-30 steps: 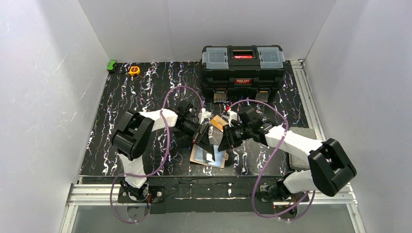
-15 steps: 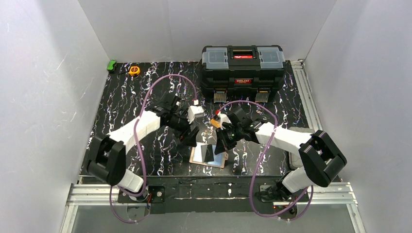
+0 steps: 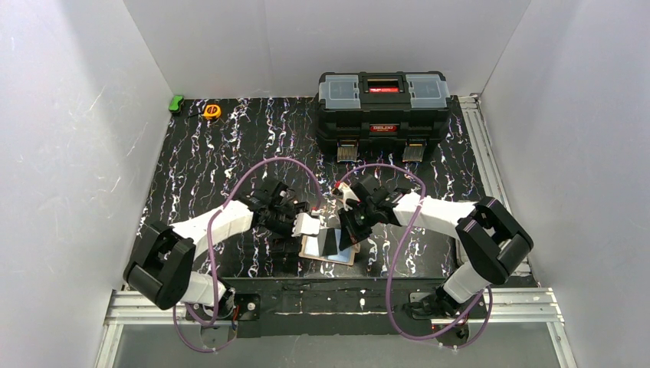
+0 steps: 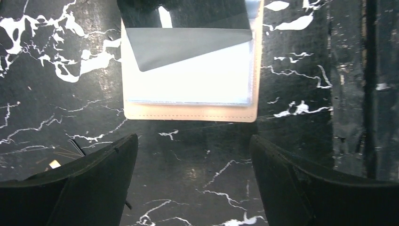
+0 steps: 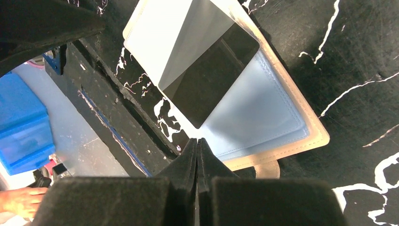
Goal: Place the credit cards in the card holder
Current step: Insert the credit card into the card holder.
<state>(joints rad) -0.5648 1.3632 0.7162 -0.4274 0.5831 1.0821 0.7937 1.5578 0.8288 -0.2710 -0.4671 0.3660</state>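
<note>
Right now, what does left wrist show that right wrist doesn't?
Left wrist only: both fingers of the left gripper, open over the marbled table, with the card holder just ahead of its fingers. Right wrist only: the right gripper, shut, tips by the black card's corner; the holder's snap tab; blue bins past the table edge. Both: the holder lying open, black card skewed on it.
</note>
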